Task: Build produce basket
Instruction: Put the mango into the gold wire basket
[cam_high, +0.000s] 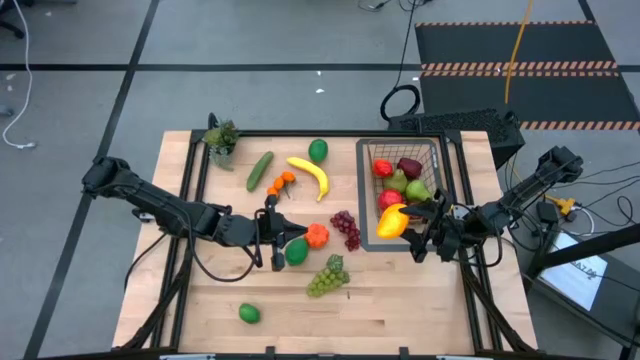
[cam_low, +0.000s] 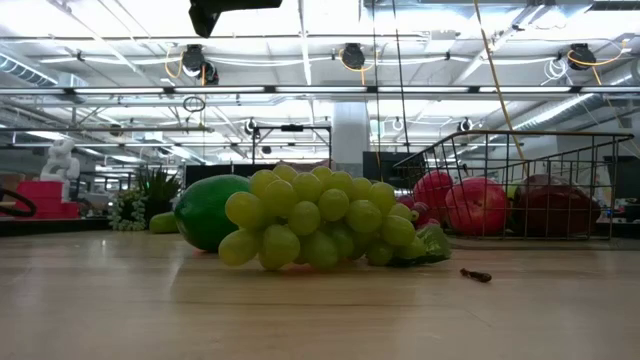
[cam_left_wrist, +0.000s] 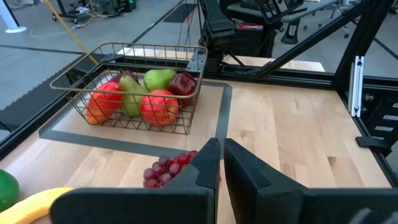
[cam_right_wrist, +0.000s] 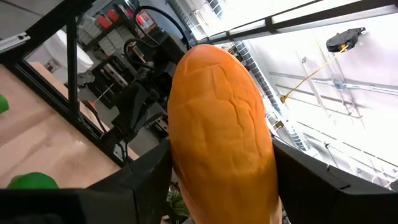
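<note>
Mango (cam_high: 392, 221) was gripped in right claw (cam_high: 418, 228), held at lower-left rim of basket (cam_high: 437, 146), basket lying up-right. Left claw (cam_high: 272, 232) was shut, empty, mid-bench.

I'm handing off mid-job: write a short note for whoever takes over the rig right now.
Right gripper: shut on the orange-yellow toy mango, held over the near end of the dark wire-mesh basket.
Left gripper: shut, empty, mid-table beside the green lime and the small orange-red ribbed toy.
Done: red apples, green pear and a dark red fruit are in the basket.
Left: release the mango, then load the yellow banana, green cucumber, purple grapes, green grapes, the remaining limes and oranges.
</note>
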